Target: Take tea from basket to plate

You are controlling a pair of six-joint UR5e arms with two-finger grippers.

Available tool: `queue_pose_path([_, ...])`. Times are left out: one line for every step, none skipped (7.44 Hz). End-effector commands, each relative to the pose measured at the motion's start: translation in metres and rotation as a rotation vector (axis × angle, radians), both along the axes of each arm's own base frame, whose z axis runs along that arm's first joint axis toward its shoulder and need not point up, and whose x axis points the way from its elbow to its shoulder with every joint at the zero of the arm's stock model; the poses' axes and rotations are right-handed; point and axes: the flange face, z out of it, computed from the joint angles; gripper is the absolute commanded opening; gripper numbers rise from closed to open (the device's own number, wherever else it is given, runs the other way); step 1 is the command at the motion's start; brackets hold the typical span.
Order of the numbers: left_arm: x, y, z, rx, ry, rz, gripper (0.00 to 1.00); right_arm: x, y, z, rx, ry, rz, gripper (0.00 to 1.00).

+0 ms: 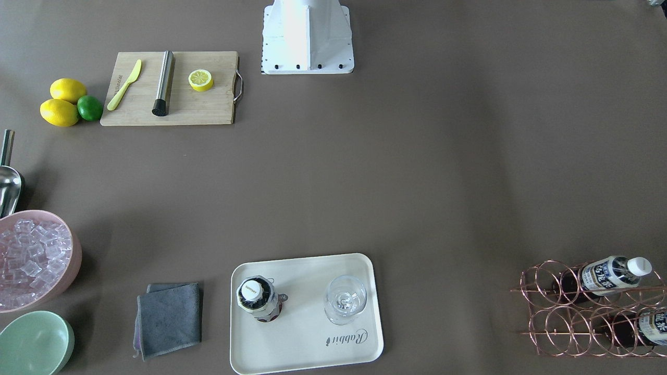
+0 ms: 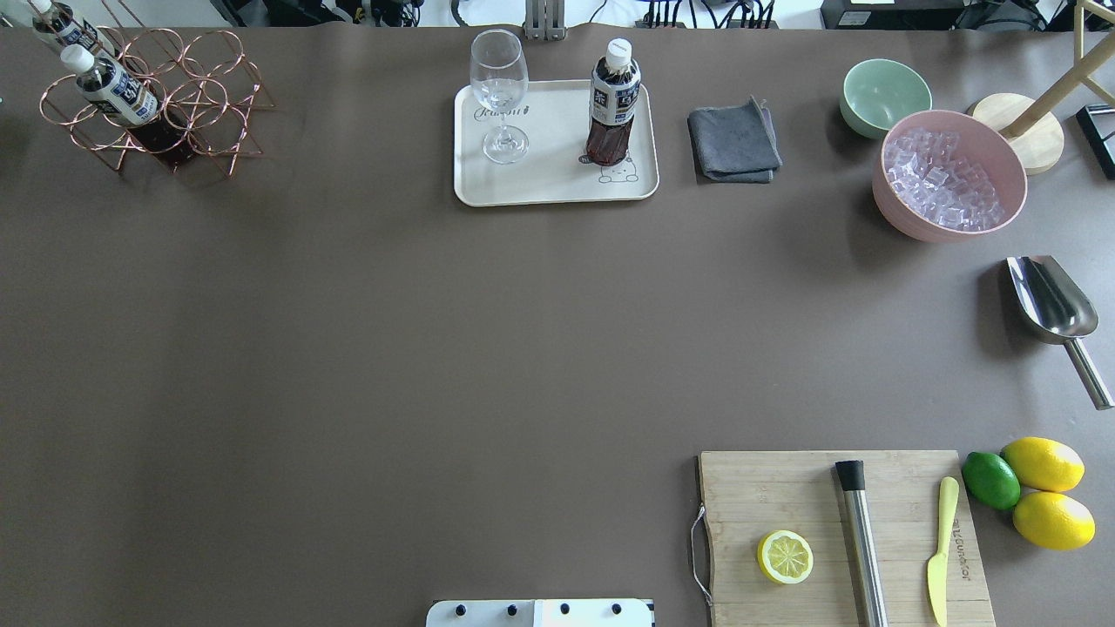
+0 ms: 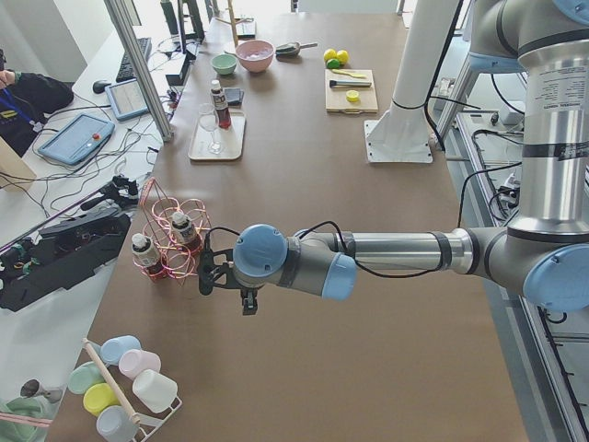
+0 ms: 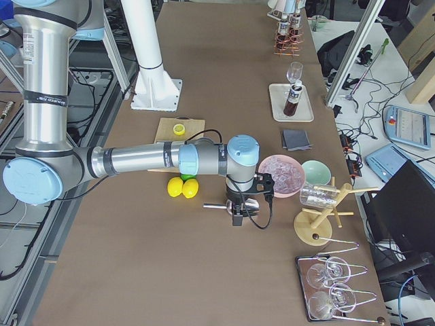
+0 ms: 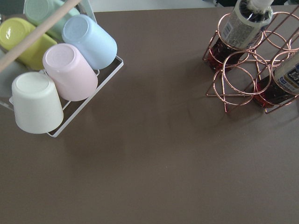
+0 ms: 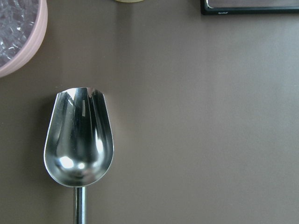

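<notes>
One tea bottle (image 1: pixel 255 299) stands upright on the cream plate (image 1: pixel 305 341), by its bear drawing, and it also shows in the overhead view (image 2: pixel 612 104) on the plate (image 2: pixel 557 178). Two more tea bottles (image 2: pixel 113 87) (image 2: pixel 57 22) lean in the copper wire basket (image 2: pixel 205 96) at the table's far left corner. My left gripper (image 3: pixel 212 273) hangs near the basket (image 3: pixel 170 238), apart from it; I cannot tell whether it is open or shut. My right gripper (image 4: pixel 238 216) hovers over a steel scoop (image 6: pixel 79 144); its state cannot be told either.
A wine glass (image 2: pixel 499 96) stands on the plate beside the bottle. A grey cloth (image 2: pixel 733 144), green bowl (image 2: pixel 884 96) and pink ice bowl (image 2: pixel 948 178) lie to the plate's right. A cutting board (image 2: pixel 784 496) with lemon and tools sits near right. A cup rack (image 5: pixel 60 79) is left of the basket.
</notes>
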Motion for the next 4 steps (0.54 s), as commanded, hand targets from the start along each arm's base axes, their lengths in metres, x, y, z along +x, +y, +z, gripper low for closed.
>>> queue_pose_path([0.010,0.012,0.012,-0.084,0.054,-0.008,0.98,0.001,0.000,0.003,-0.005,0.004,0.000,1.00])
queue_pose_path([0.044,0.003,0.013,-0.084,-0.018,0.053,0.98,0.001,-0.001,-0.002,0.008,0.003,0.000,1.00])
queue_pose_path([0.074,-0.002,0.014,-0.080,-0.078,0.104,0.98,0.001,0.002,0.003,-0.001,0.004,-0.005,1.00])
queue_pose_path([0.085,-0.006,0.008,-0.062,-0.174,0.108,0.98,0.001,0.001,0.004,-0.007,0.004,0.001,1.00])
